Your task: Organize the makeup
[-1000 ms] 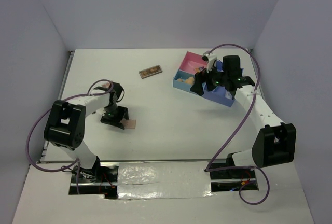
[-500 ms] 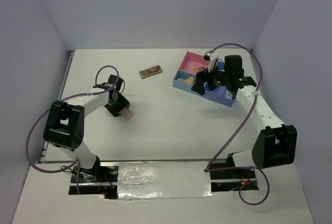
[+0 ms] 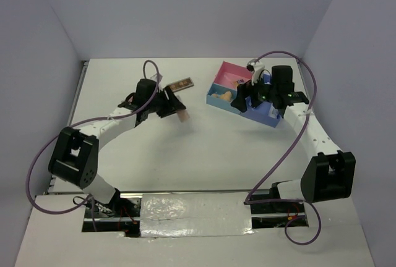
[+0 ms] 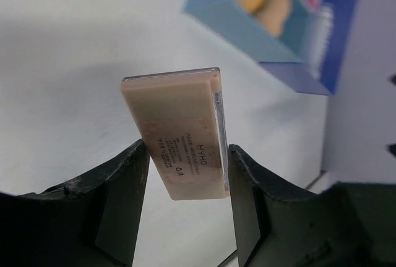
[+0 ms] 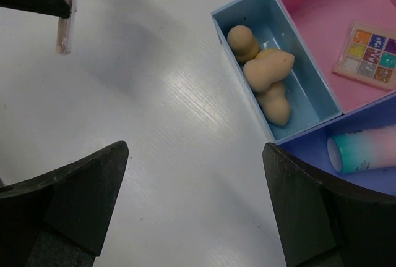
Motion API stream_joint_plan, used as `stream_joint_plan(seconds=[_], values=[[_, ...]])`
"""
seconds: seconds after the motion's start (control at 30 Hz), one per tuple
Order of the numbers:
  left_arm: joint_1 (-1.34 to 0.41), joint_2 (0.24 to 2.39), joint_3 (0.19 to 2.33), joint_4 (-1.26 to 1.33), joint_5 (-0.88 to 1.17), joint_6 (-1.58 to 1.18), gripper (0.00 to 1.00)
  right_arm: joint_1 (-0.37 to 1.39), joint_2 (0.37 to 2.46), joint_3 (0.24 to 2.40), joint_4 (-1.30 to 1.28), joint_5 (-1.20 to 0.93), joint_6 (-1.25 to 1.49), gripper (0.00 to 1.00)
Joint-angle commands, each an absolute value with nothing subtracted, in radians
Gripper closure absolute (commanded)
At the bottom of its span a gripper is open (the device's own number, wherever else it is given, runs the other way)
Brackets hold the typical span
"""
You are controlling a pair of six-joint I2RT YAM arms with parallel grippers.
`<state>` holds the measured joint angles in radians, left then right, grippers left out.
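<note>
left pincer (image 4: 187,152) is clenched on the pink palette (image 4: 176,131), its black fingers (image 4: 120,199) pressing the two long edges while the far end sticks out past the tips. this palette is a flat, pale peach-pink slab with a thin clear strip down one side and small printed lettering on its face. from the right wrist the pink palette (image 5: 65,13) shows edge-on as a narrow strip, with a grey shadow on the surface beneath it. seen from overhead, it is held up off the white table (image 3: 204,156) near the middle. the brown palette (image 3: 180,84) lies flat at 12 o'clock from it, close by the left wrist, and the tray (image 3: 228,69) sits at about 2 o'clock, well apart. right pincer (image 5: 195,149) is released, jaws wide with only bare table between them. it hovers over the tray's 8 o'clock side, so from above the right pincer (image 3: 242,99) hides part of the tray and stands between the held palette and the compartments. in the light-blue compartment, peach sponges (image 5: 266,72) lie packed against each other; three can be made out. the square multicolour palette (image 5: 366,55) lies flat in the pink compartment. a bottle (image 5: 365,149), teal fading to pink, lies on its side in the darker blue compartment, partly cut off by the frame edge.
</note>
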<state>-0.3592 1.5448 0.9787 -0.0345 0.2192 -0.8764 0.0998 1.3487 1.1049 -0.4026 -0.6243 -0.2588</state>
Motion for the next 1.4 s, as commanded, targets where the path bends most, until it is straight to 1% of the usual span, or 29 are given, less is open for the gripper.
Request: stream_joint_plan(seconds=[0.0,0.1,0.13,0.17,0.2,0.27,0.3,0.33,0.37,0.47,0.5,0.6,0.73,0.8,0.83,0.87,0.9,0.97,1.0,1.07,1.1,1.17,1.2,1.3,1.37], values=[[-0.39,1.613,1.102,0.282,0.414,-0.85,1.0,0.08,1.278,1.106,-0.356,-0.627,-0.27,0.04],[-0.41,1.742,1.259,0.324,0.478,-0.861,1.0,0.054,1.262,1.112,-0.362,-0.629,-0.267,0.1],[-0.416,1.782,1.302,0.337,0.504,-0.874,1.0,0.054,1.259,1.114,-0.364,-0.633,-0.264,0.16],[-0.429,1.854,1.389,0.354,0.514,-0.883,1.0,0.042,1.259,1.117,-0.367,-0.655,-0.261,0.22],[-0.434,1.89,1.429,0.362,0.525,-0.905,1.0,0.032,1.258,1.121,-0.37,-0.667,-0.261,0.38],[-0.449,2.0,1.547,0.382,0.549,-0.931,1.0,0.012,1.25,1.123,-0.367,-0.692,-0.247,0.55],[-0.454,2.034,1.578,0.412,0.555,-0.969,1.0,0.008,1.247,1.124,-0.368,-0.695,-0.247,0.69],[-0.459,2.101,1.607,0.432,0.557,-0.992,1.0,0.008,1.24,1.124,-0.367,-0.698,-0.244,0.75],[-0.46,2.133,1.652,0.46,0.561,-1.024,1.0,0.008,1.235,1.123,-0.367,-0.695,-0.242,0.78],[-0.471,2.252,1.738,0.555,0.551,-1.132,1.0,0.009,1.223,1.112,-0.361,-0.696,-0.238,0.78],[-0.474,2.276,1.758,0.586,0.545,-1.17,1.0,-0.021,1.22,1.105,-0.36,-0.696,-0.238,0.79],[-0.492,2.368,1.865,0.588,0.515,-1.21,1.0,-0.025,1.209,1.091,-0.353,-0.698,-0.236,0.78],[-0.517,2.472,2.017,0.519,0.482,-1.221,1.0,-0.029,1.206,1.08,-0.344,-0.704,-0.23,0.78],[-0.522,2.488,2.028,0.503,0.437,-1.23,1.0,-0.031,1.206,1.075,-0.339,-0.709,-0.226,0.77],[-0.523,2.497,2.026,0.494,0.419,-1.235,0.98,-0.032,1.206,1.074,-0.339,-0.712,-0.224,0.77],[-0.523,2.497,2.025,0.43,0.391,-1.245,0.97,-0.032,1.206,1.071,-0.334,-0.713,-0.219,0.77],[-0.525,2.496,2.017,0.405,0.333,-1.25,0.96,-0.034,1.204,1.069,-0.334,-0.716,-0.218,0.76],[-0.526,2.496,1.993,0.371,0.287,-1.278,0.95,-0.034,1.204,1.063,-0.33,-0.724,-0.216,0.76],[-0.528,2.499,1.993,0.355,0.269,-1.287,0.9,-0.034,1.203,1.062,-0.328,-0.726,-0.215,0.76],[-0.531,2.522,2.031,0.321,0.236,-1.299,0.88,-0.034,1.2,1.057,-0.328,-0.729,-0.215,0.75],[-0.534,2.546,2.054,0.261,0.227,-1.301,0.84,-0.035,1.198,1.057,-0.328,-0.727,-0.215,0.75],[-0.54,2.569,2.123,0.229,0.215,-1.311,0.74,-0.035,1.197,1.055,-0.328,-0.727,-0.215,0.75],[-0.541,2.591,2.147,0.194,0.212,-1.315,0.63,-0.037,1.197,1.055,-0.328,-0.727,-0.215,0.75],[-0.549,2.621,2.233,0.173,0.21,-1.331,0.48,-0.038,1.192,1.051,-0.325,-0.733,-0.213,0.74],[-0.549,2.625,2.241,0.173,0.216,-1.339,0.41,-0.04,1.19,1.046,-0.324,-0.736,-0.21,0.74]])
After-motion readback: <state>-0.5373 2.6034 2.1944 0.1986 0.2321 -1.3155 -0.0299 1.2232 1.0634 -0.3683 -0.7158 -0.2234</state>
